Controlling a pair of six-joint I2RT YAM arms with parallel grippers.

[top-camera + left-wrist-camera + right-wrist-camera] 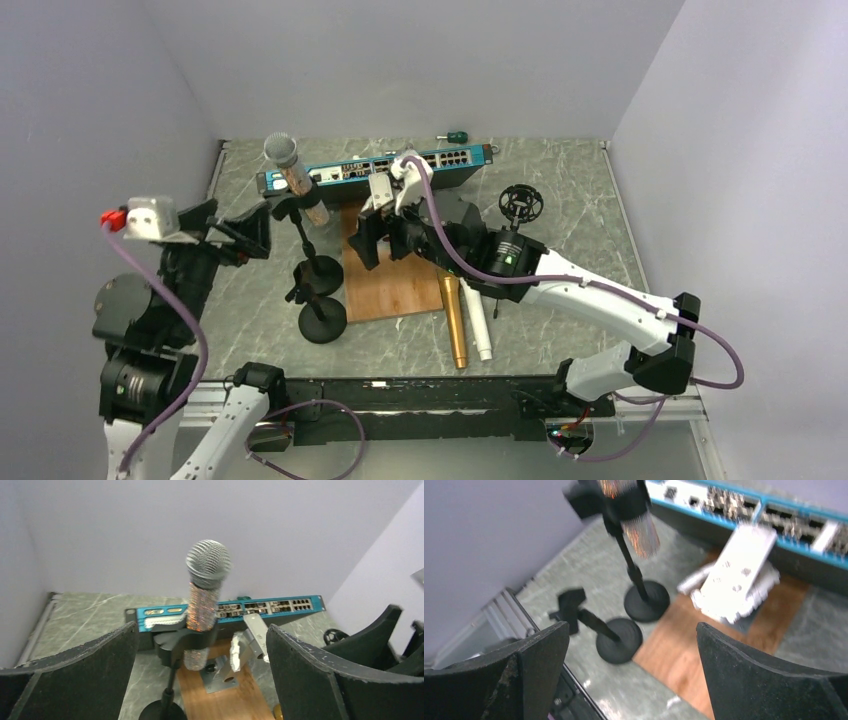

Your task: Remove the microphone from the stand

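The microphone (pixel 296 185) is sitting tilted in the clip of its stand (pixel 316 270), toward the far left corner of the counter (pixel 580 230), with its mesh head up and its glittered body leaning just in front of the blue network switch (pixel 450 160) that is lying along the far edge. The left hand (pixel 235 228) is hovering just beside it on the left-edge side, released, its fingers (pixel 75 675) spread wide and framing the microphone without touching it. The right hand (pixel 385 240) is hanging over the wooden board (pixel 390 285) near the middle, likewise released and carrying nothing. The approach to the grasp seems to be the step in hand, with nothing lifted yet. The next move is calling for the right hand to advance to the body, clench on it, and draw the microphone out along its tilt without toppling the light stand
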